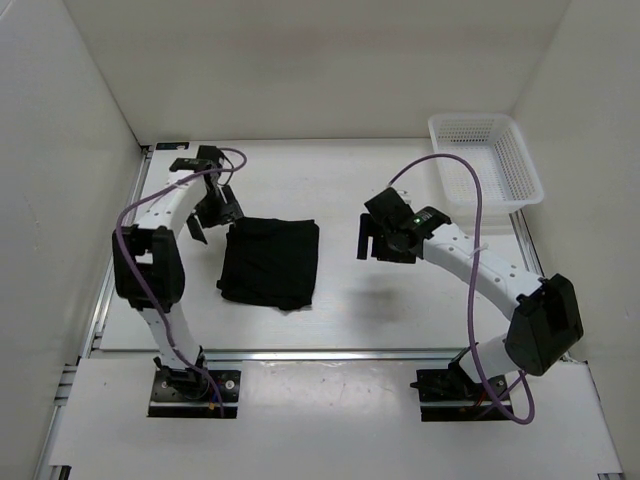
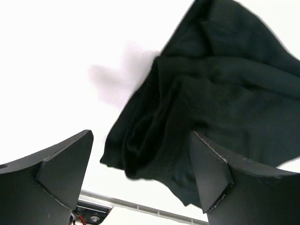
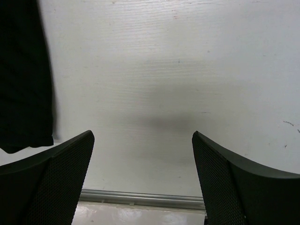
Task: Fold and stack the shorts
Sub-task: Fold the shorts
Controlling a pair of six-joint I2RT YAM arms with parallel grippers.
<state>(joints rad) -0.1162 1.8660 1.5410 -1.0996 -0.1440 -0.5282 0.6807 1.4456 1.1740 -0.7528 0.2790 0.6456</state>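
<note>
Two wide, empty hands hovering: left hand (image 1: 215,220), right hand (image 1: 370,243); shorts (image 1: 270,262) lying soft, limp, light; pinching layered edge looking safest.

shorts (image 1: 270,262) 1 | basket (image 1: 470,118) 1 | claws 2: left claw (image 1: 212,225), right claw (image 1: 368,242)

White enclosure walls (image 1: 300,60) on three sides of a white table (image 1: 400,310), aluminium rail (image 1: 330,353) along its near edge
</note>
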